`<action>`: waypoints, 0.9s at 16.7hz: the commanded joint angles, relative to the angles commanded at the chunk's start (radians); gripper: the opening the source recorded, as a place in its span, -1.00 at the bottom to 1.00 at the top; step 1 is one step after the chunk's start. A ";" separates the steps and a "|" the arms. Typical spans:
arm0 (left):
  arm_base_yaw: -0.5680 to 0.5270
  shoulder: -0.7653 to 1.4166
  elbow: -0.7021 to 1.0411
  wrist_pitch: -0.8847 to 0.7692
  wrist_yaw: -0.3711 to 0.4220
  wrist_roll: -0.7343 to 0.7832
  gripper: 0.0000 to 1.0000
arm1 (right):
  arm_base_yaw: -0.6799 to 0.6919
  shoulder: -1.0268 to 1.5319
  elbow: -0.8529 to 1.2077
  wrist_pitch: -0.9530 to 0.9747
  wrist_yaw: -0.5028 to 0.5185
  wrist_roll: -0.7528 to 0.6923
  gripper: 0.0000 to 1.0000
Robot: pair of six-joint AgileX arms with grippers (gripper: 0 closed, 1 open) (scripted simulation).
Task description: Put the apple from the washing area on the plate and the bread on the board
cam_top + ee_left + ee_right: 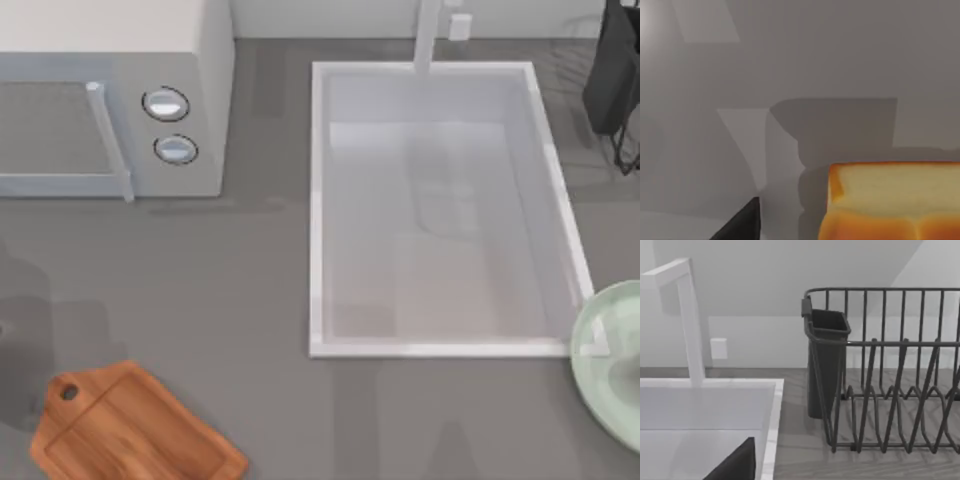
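Bread golden, bun-scored; board grainy wood; fingers' state: cannot tell.

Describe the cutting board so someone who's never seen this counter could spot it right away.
Start at the white sink in the middle of the grey counter, then look toward the counter's near left corner, below the microwave. The board lies flat there at an angle. It is the one orange-brown wooden thing, with a short handle pierced by a round hole.
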 joint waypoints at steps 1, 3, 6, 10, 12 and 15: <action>0.000 0.000 0.000 0.000 0.000 0.000 -0.06 | 0.000 0.000 0.000 0.000 0.000 0.000 1.00; 0.000 0.000 0.000 0.000 0.000 0.000 -0.36 | 0.000 0.000 0.000 0.000 0.000 0.000 1.00; 0.000 0.000 0.000 0.000 0.000 0.000 -0.81 | 0.000 0.000 0.000 0.000 0.000 0.000 1.00; 0.000 0.000 0.000 0.000 0.000 0.000 -1.00 | 0.000 0.000 0.000 0.000 0.000 0.000 1.00; 0.000 0.000 0.000 0.000 0.000 0.000 -1.00 | 0.000 0.000 0.000 0.000 0.000 0.000 1.00; 0.000 0.000 0.000 0.000 0.000 0.000 -1.00 | 0.000 0.000 0.000 0.000 0.000 0.000 1.00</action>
